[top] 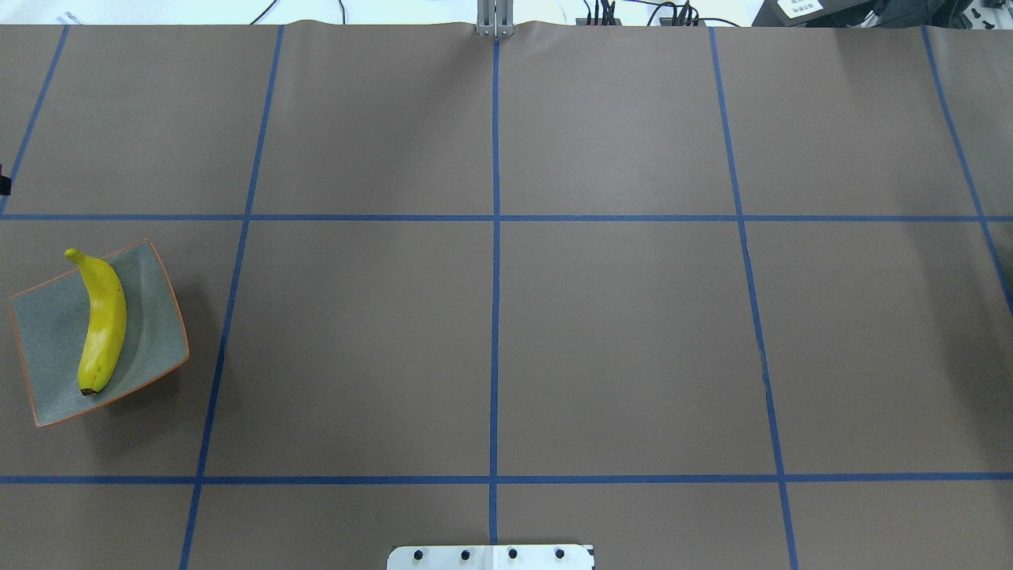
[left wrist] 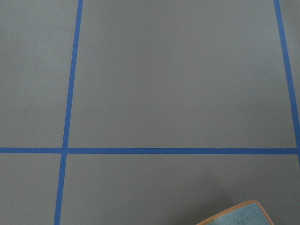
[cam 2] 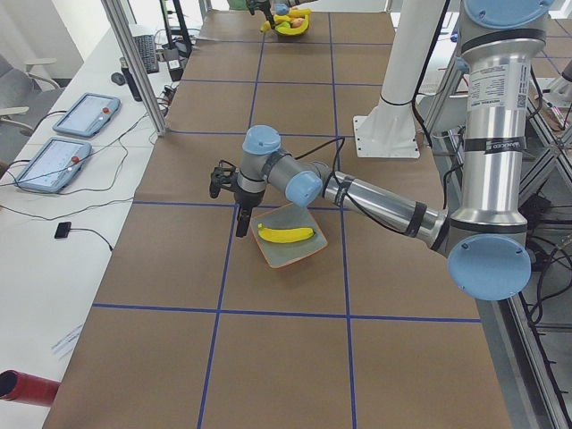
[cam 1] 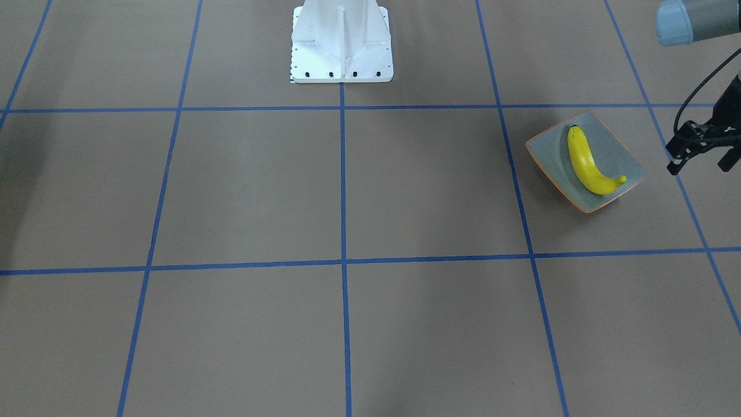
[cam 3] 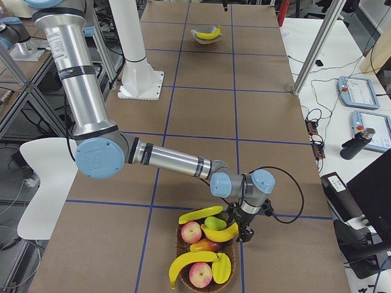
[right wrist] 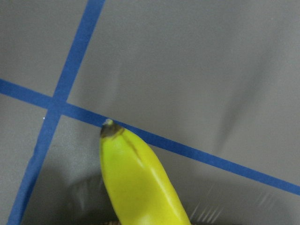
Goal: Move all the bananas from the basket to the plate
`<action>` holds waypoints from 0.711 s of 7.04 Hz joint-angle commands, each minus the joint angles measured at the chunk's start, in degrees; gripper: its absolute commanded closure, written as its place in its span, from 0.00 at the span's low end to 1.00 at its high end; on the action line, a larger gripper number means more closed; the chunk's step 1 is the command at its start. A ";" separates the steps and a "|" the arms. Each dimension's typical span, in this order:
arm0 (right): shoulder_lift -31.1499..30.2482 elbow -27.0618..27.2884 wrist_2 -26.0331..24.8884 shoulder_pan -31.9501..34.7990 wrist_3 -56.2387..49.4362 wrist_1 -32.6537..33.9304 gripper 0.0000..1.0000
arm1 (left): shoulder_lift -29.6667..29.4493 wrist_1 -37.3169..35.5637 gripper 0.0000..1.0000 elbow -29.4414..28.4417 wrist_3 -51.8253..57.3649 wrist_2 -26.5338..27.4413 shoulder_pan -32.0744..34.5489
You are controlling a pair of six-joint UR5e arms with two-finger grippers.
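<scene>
The grey-green plate (cam 1: 613,145) with an orange-brown rim holds one yellow banana (cam 1: 586,162); both also show in the overhead view, plate (top: 47,332) and banana (top: 103,321). My left gripper (cam 1: 699,165) hangs open and empty just beside the plate, clear of it. A corner of the plate (left wrist: 239,215) shows in the left wrist view. At the table's other end a wicker basket (cam 3: 181,251) holds three bananas. My right gripper (cam 3: 244,234) sits at the basket's rim, against one banana (cam 3: 221,233). That banana's tip (right wrist: 136,183) fills the right wrist view; the jaws are still open.
The basket also holds red apples (cam 3: 191,232) and green fruit (cam 3: 212,223). The white robot pedestal (cam 1: 341,43) stands at the table's back middle. Blue tape lines grid the brown table. Tablets (cam 2: 54,161) lie on a side table.
</scene>
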State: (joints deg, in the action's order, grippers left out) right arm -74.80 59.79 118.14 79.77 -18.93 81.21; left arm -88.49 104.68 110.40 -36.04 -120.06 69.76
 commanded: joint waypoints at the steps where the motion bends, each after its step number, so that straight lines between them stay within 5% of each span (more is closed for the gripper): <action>1: 0.01 -0.11 0.25 0.21 -3.72 0.00 1.00 | -0.01 0.00 0.00 -0.01 0.00 0.00 0.03; 5: 0.10 2.16 0.60 3.71 -4.62 1.83 1.00 | 0.07 0.00 0.00 0.26 -0.26 0.00 0.03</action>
State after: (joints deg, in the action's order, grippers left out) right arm -74.71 60.67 118.53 81.70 -23.20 81.78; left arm -88.47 104.68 110.59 -36.14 -120.06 69.78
